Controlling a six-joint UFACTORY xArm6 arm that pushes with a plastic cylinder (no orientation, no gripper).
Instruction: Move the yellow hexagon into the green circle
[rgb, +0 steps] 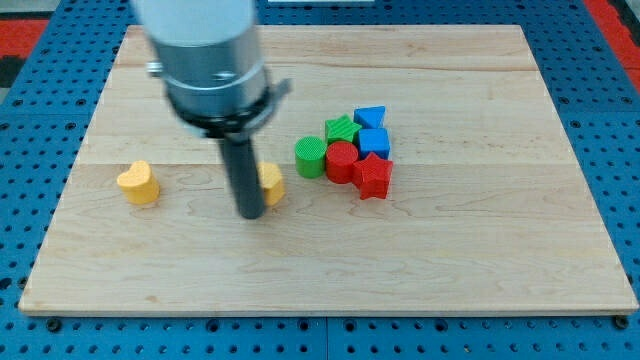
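My tip (251, 214), a bare rod with no pincer to spread, touched the yellow plastic hexagon (271, 183) at its nine o'clock, needing a three-o'clock push toward the nearby green plastic circle (310, 157).

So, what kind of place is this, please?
Probably a robot lab test bench: a wooden board lies on a blue perforated base, small coloured blocks such as the green circle sit on it, and my tip touches the yellow hexagon.
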